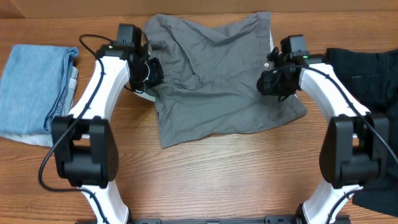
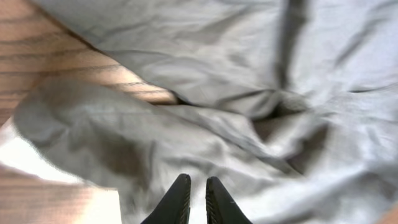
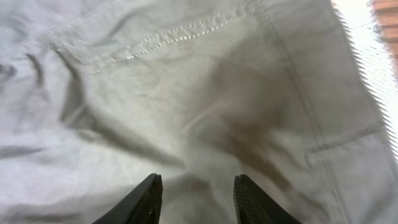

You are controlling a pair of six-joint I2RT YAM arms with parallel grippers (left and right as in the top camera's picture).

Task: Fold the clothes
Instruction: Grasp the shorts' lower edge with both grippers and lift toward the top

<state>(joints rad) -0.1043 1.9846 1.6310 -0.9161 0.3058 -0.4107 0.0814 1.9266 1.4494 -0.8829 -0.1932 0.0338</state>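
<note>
The grey shorts (image 1: 217, 81) lie rumpled on the table (image 1: 249, 162), between a light-blue garment (image 1: 34, 81) and a black garment (image 1: 367, 71). The left gripper (image 2: 198, 182) holds its fingers nearly together at their left edge (pinching cloth or not, I cannot tell). The right gripper (image 3: 199, 179) gapes above the fabric. A one-sided pull would likely drag and bunch the shorts.

Grey shorts (image 1: 217, 87) lie rumpled and spread flat at the desk's far middle. A folded light-blue garment (image 1: 34, 81) lies far left; a black garment (image 1: 373, 81) right.
</note>
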